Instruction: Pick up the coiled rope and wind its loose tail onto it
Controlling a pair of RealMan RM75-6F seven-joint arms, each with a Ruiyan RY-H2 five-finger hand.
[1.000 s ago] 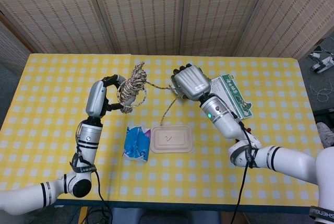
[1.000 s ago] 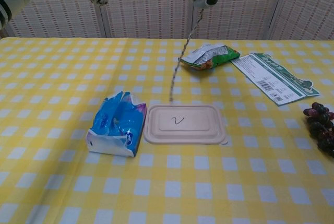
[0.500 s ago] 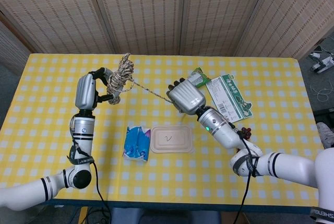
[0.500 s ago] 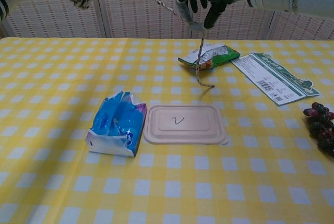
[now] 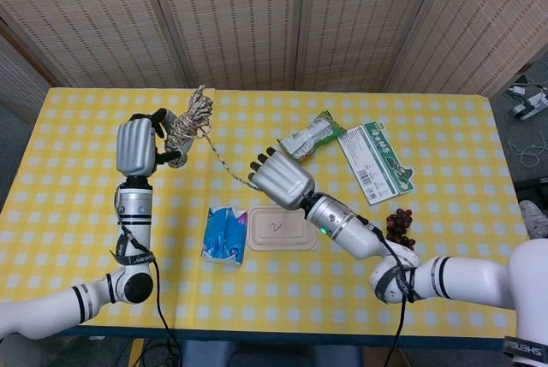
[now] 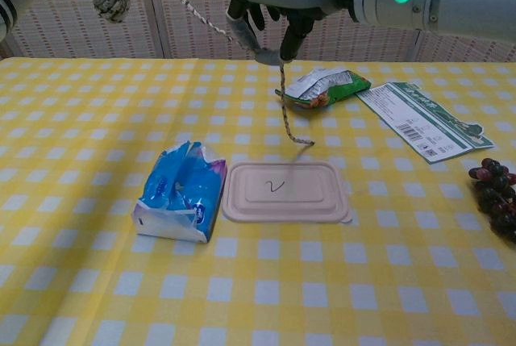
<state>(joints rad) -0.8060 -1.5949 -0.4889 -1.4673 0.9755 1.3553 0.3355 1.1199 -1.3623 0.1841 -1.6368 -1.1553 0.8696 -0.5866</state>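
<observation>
The right hand's fingers (image 6: 246, 27) pinch the tail (image 6: 284, 112) at mid-length, upper center of the chest view; the left hand's fingers (image 5: 157, 121) curl around the coil (image 5: 188, 119), held aloft at upper left of the head view. Between right hand (image 5: 276, 180) and left hand (image 5: 137, 146) the rope runs taut on a diagonal; below the pinch the tail hangs slack, its end just over the tabletop (image 6: 72, 281) near the tray (image 6: 286, 193).

The coil is lifted, so the winding step looks underway. Next the right hand likely must carry the tail around the coil, keeping the line tight.

Open room lies at the frame's upper left above the tabletop. Below, the blue pack (image 6: 179, 193), tray and snack bag (image 6: 322, 88) sit near the dangling end and could snag it.
</observation>
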